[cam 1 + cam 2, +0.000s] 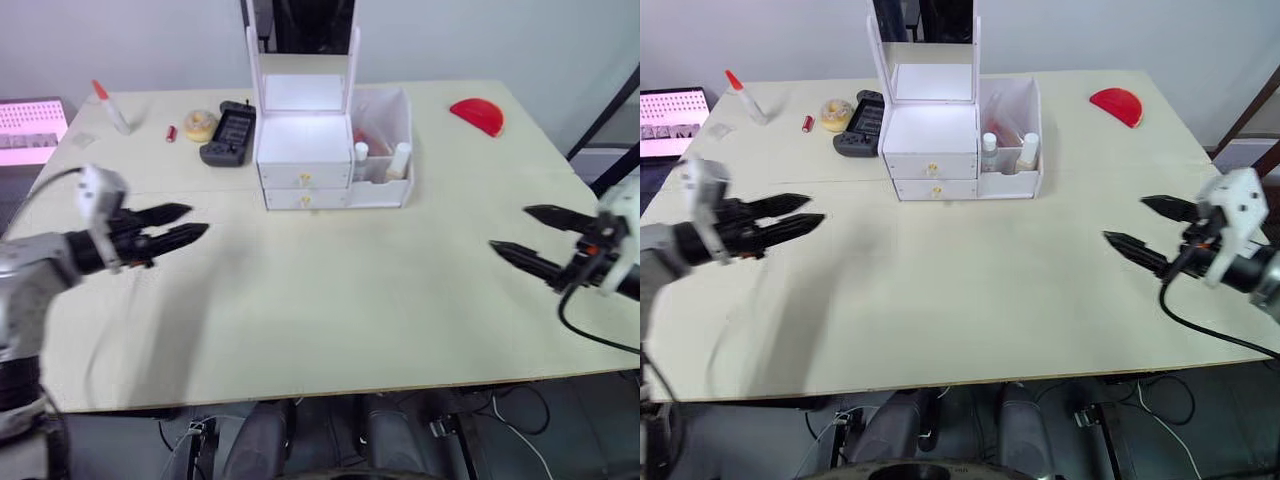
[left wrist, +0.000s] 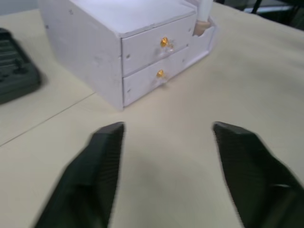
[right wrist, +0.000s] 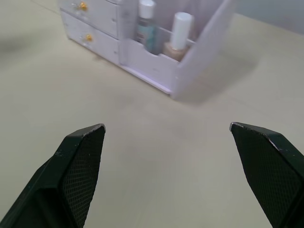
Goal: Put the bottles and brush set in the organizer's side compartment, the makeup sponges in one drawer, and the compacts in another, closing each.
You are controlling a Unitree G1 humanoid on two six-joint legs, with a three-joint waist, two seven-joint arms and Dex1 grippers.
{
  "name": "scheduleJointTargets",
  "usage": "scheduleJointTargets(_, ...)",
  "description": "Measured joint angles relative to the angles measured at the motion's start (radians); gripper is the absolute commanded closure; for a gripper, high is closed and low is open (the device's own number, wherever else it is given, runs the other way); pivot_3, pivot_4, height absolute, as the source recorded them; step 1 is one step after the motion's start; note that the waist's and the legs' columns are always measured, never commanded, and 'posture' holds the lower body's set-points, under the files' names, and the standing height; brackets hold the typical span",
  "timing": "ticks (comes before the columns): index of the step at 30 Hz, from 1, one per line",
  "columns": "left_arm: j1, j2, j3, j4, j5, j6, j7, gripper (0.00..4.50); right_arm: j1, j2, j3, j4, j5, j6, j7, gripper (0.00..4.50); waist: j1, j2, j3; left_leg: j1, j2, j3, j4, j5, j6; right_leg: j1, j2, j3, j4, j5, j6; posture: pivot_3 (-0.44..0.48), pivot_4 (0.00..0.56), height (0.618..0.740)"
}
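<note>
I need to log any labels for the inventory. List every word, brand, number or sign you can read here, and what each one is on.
No text can be read.
The clear bottle in the side compartment has a pale label, too blurred to read.
The screen at the table's far left edge shows rows of small marks, too small to read.
The black handheld device shows no readable markings.

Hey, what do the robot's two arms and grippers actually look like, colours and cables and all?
Each gripper, the left gripper and the right gripper, has two black tapered fingers with a mesh-textured inner face. White housings sit at the wrists, the left forearm is grey, and a black cable loops below the right wrist.
</note>
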Motion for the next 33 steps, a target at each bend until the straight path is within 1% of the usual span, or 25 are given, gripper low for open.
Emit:
scheduleJointTargets(4, 0.141, 0.049, 0.104, -0.006, 0.001, -0.001, -0.018, 0.05, 0.076, -0.006, -0.087, 0.107, -0.023, -0.053, 0.082, 0.00, -0.004, 0.000, 0.000, 0.000, 0.001, 0.001, -0.001, 0.000, 0.000, -0.001, 0.000, 0.000, 0.000, 0.000, 0.000, 0.000, 0.150, 0.738)
scheduleJointTargets(7, 0.199, 0.058, 0.169, 0.003, 0.021, -0.034, -0.011, 0.05, 0.104, -0.008, -0.114, 0.187, -0.043, -0.083, 0.122, 0.00, -0.005, 0.000, 0.000, 0.000, 0.001, 0.001, -0.001, 0.000, 0.000, -0.001, 0.000, 0.000, 0.000, 0.000, -0.001, 0.000, 0.150, 0.738)
scheduleJointTargets(9, 0.220, 0.057, 0.183, 0.004, 0.031, -0.053, 0.001, 0.05, 0.104, -0.008, -0.110, 0.218, -0.055, -0.100, 0.134, 0.00, -0.005, 0.001, 0.000, 0.000, 0.001, 0.001, -0.001, 0.000, 0.000, -0.001, 0.000, 0.000, 0.000, -0.001, -0.001, 0.000, 0.150, 0.738)
scheduleJointTargets(15, 0.239, 0.050, 0.195, -0.016, 0.029, -0.069, 0.041, 0.05, 0.075, -0.008, -0.092, 0.265, -0.063, -0.129, 0.153, 0.00, -0.004, 0.001, 0.000, 0.000, 0.001, 0.001, -0.001, 0.000, 0.000, -0.001, -0.001, 0.000, -0.001, -0.001, -0.001, 0.000, 0.150, 0.738)
scheduleJointTargets(25, 0.238, 0.048, 0.211, -0.022, 0.007, -0.068, 0.081, 0.05, 0.045, -0.011, -0.067, 0.288, -0.072, -0.138, 0.165, 0.00, -0.004, 0.001, 0.000, 0.000, 0.001, 0.001, -0.001, 0.000, 0.000, -0.001, -0.001, 0.000, -0.001, -0.001, -0.001, 0.000, 0.150, 0.738)
scheduleJointTargets(33, 0.230, 0.048, 0.211, -0.051, -0.033, -0.014, 0.140, 0.05, 0.032, -0.011, -0.066, 0.290, -0.073, -0.137, 0.165, 0.00, -0.004, 0.001, 0.000, 0.000, 0.001, 0.001, -0.001, 0.000, 0.000, -0.001, -0.001, 0.000, -0.001, -0.001, -0.001, 0.000, 0.150, 0.738)
